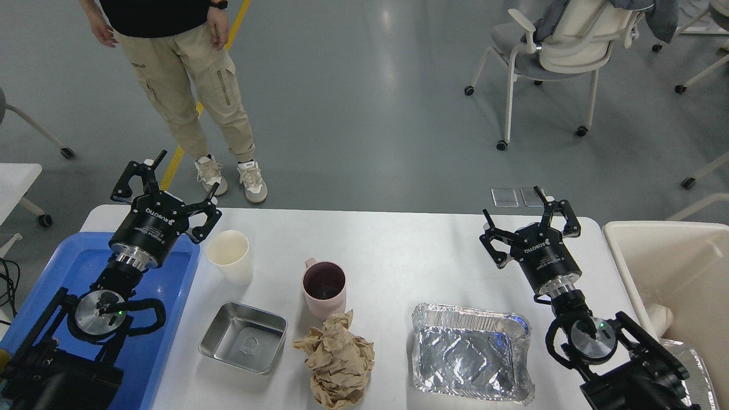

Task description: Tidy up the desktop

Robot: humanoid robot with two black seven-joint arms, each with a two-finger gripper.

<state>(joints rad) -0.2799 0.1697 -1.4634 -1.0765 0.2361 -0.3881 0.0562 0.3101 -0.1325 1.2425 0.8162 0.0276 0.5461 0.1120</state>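
both grippers, left [166, 189] and right [529, 223], spread and empty over the desktop [398, 250] far edge

Both arms reach forward, left hand [165, 188] and right hand [527, 222] apparently spread wide, holding nothing

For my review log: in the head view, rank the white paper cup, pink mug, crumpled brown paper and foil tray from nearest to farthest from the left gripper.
1. White paper cup, just right of the left gripper.
2. Pink mug, mid-table.
3. Crumpled brown paper, near edge, below the mug.
4. Foil tray, far right, by the right arm.
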